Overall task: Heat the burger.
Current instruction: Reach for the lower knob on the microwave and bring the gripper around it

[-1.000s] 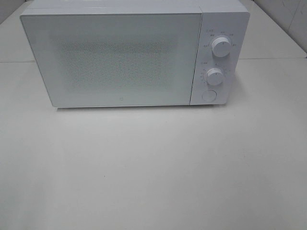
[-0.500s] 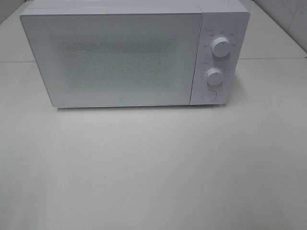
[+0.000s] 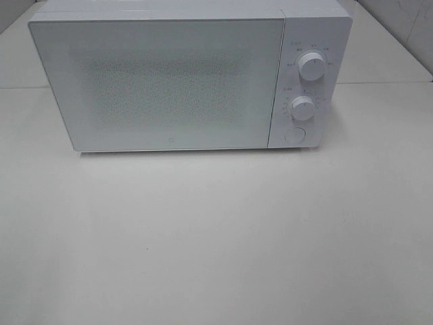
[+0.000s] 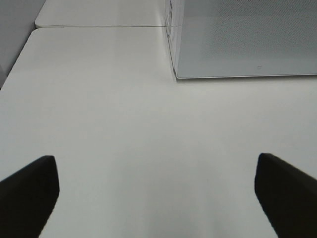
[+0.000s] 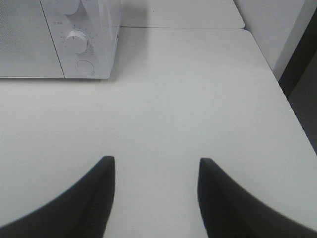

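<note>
While left tool (image 4: pixel 156 163) and right tool (image 5: pixel 156 162) stand spread, microwave (image 3: pixel 162 81) lettering is illegible.

A white matte worktop (image 3: pixel 216 237) fills the scene. It is built of panels with rounded corners that meet at thin seams (image 3: pixel 382 83). Behind its far right corner stands a pale tiled wall (image 3: pixel 409 24). Past the worktop's right edge the surroundings turn dark grey (image 5: pixel 304 99). The light is soft and even, with faint shadows.
</note>
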You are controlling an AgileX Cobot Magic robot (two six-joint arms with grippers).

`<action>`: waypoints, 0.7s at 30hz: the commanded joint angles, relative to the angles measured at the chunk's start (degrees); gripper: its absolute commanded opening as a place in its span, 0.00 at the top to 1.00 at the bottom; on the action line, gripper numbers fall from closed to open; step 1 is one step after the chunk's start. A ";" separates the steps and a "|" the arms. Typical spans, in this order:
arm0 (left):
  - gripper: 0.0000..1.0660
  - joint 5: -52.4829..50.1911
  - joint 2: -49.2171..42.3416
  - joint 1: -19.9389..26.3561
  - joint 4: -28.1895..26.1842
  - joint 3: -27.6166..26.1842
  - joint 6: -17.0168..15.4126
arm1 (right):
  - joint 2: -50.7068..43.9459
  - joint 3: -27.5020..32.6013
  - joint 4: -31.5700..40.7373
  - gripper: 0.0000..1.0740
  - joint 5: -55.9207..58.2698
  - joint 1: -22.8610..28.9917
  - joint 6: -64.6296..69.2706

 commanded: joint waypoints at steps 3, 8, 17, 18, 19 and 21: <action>0.01 -0.80 -1.26 0.11 -0.23 0.06 -0.34 | -1.66 0.11 -0.23 0.53 -0.52 -0.11 0.23; 0.01 -0.80 -0.92 0.11 -0.23 0.06 -0.34 | -1.66 0.11 -0.23 0.53 -0.52 -0.11 0.23; 0.01 -0.80 -0.92 0.11 -0.23 0.06 -0.34 | 0.23 0.00 -0.57 0.40 -0.74 -0.11 -0.17; 0.01 -0.80 -0.92 0.11 -0.23 0.06 -0.34 | 0.23 0.00 -0.57 0.40 -0.74 -0.11 -0.17; 0.01 -0.80 -0.92 0.11 -0.23 0.06 -0.34 | 1.26 -0.34 -0.86 0.36 -1.15 -0.11 -0.34; 0.01 -0.80 -0.92 0.11 -0.23 0.06 -0.34 | 3.90 -1.09 -2.01 0.28 -3.27 -0.11 -0.97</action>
